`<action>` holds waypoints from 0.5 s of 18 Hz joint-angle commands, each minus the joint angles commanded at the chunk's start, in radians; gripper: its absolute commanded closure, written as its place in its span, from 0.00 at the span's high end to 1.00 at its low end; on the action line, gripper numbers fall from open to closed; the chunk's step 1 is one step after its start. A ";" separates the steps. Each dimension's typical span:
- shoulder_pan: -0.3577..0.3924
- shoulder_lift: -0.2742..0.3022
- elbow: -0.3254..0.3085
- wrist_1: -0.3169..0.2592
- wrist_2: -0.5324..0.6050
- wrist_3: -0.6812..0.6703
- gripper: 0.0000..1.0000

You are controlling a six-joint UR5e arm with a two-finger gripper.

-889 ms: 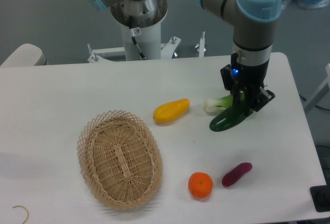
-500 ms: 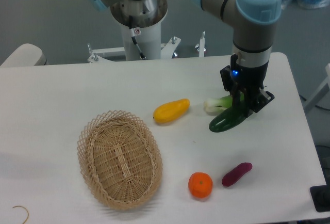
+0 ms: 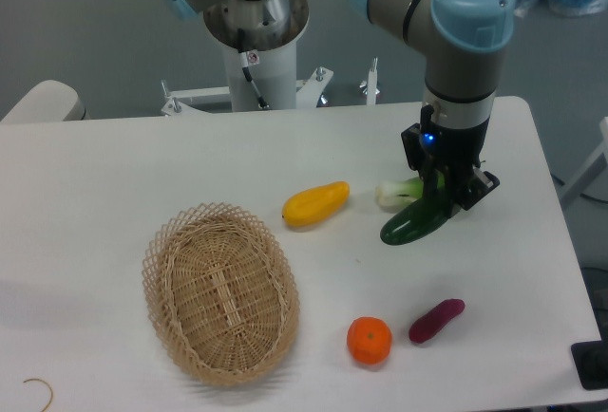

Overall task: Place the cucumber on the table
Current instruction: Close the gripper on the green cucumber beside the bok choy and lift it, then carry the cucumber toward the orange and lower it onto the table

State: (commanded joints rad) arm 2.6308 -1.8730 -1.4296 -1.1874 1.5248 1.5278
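While the hand [image 3: 446,201] stays clamped on its upper end, the glossy dark green cucumber [image 3: 410,222] slants down in the air, well above the white surface [image 3: 190,165]; it looks stiff, light and slippery.

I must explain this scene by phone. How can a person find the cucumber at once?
Start at the robot arm over the right part of the white table. Its tool grips the cucumber, beside the pale leafy vegetable. The cucumber is the only dark green, glossy, long thing; its neighbour is whitish green.
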 joint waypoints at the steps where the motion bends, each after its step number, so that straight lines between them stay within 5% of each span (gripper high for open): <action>1: 0.000 -0.002 -0.006 0.011 0.000 0.000 0.35; 6: -0.006 -0.024 -0.043 0.100 0.003 -0.023 0.35; 9: -0.006 -0.069 -0.058 0.169 0.005 -0.154 0.35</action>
State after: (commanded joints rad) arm 2.6246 -1.9418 -1.4879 -1.0187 1.5293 1.3735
